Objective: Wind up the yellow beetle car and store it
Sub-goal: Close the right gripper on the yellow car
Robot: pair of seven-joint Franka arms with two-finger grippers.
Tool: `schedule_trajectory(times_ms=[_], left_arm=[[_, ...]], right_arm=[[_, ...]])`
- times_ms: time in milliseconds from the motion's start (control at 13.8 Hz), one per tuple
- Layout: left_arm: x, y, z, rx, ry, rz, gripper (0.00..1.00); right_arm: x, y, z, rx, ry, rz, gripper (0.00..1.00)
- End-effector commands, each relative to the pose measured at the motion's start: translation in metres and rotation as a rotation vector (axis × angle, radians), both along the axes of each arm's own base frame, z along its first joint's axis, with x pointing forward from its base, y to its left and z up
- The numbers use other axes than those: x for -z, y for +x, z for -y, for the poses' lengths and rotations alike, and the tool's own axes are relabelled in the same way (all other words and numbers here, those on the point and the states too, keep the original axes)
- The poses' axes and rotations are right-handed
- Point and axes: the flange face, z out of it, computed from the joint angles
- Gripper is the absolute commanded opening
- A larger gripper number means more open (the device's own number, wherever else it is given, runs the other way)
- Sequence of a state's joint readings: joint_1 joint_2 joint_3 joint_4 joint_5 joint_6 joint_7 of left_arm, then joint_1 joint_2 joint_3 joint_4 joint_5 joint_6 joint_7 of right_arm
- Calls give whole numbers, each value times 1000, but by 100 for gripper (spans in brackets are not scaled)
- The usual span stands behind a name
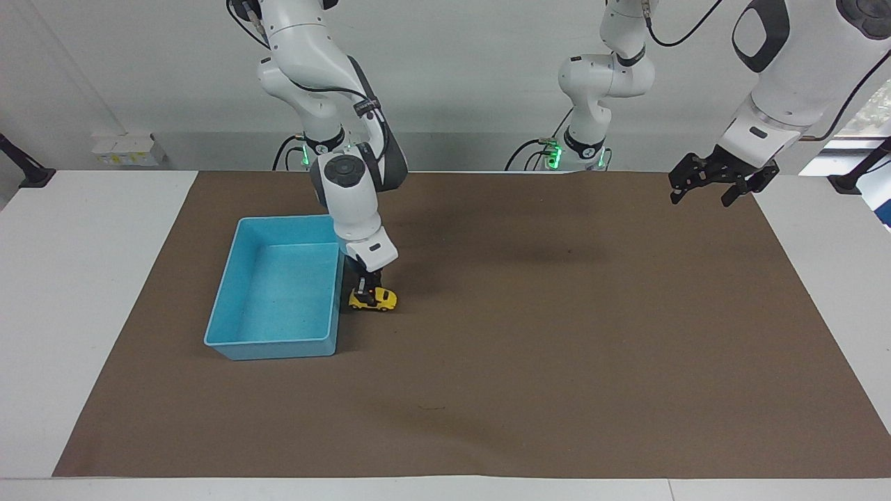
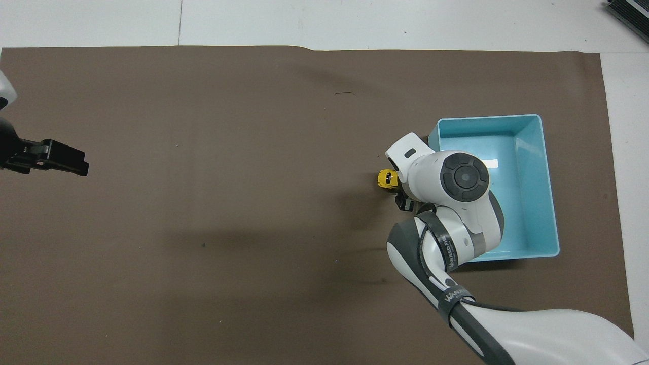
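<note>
Trouble we fear: right tool point(image 1: 367, 289), pinching the yellow beetle car point(image 1: 374, 300) on the surface, may let it slip beside the light blue bin point(image 1: 230, 316); left tool point(image 1: 720, 182) waits wide open.

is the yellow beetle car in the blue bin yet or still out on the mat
Out. The yellow beetle car sits on the brown mat beside the light blue bin, under the right gripper.

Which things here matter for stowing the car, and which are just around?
In the job:
- car, on the mat beside the bin
- bin, nothing in it
- right pincer, shut on the car

Just around:
- mat
- left pincer, open, waiting in the air over the mat's corner at its own end
</note>
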State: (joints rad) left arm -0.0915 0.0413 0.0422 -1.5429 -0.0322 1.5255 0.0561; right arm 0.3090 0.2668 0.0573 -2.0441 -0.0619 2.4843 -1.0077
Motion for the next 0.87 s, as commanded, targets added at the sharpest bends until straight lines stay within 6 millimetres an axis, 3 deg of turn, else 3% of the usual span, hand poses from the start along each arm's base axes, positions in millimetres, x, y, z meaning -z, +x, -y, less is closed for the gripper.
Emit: schedule_trajectory(times_ms=[0,217,507,652,797], left_arm=[[-3,-6,-3,-8,9,-2,100],[-3,-6,-3,-8,9,-2,100],[-3,-6,-3,-8,9,-2,100],[-3,-6,-4,-11,9,-2,100],[-3,-6,-3,-8,9,-2,100]], right_arm=[[-17,5,-19,32,6,6,2],[-52,8,-17,31,-35,-58,2],[-97,-5,-2,19,-56,-74,2],[-117,-9,15,-7,-72,-87,2],[-126,-9,44,-21,-88,-114,2]])
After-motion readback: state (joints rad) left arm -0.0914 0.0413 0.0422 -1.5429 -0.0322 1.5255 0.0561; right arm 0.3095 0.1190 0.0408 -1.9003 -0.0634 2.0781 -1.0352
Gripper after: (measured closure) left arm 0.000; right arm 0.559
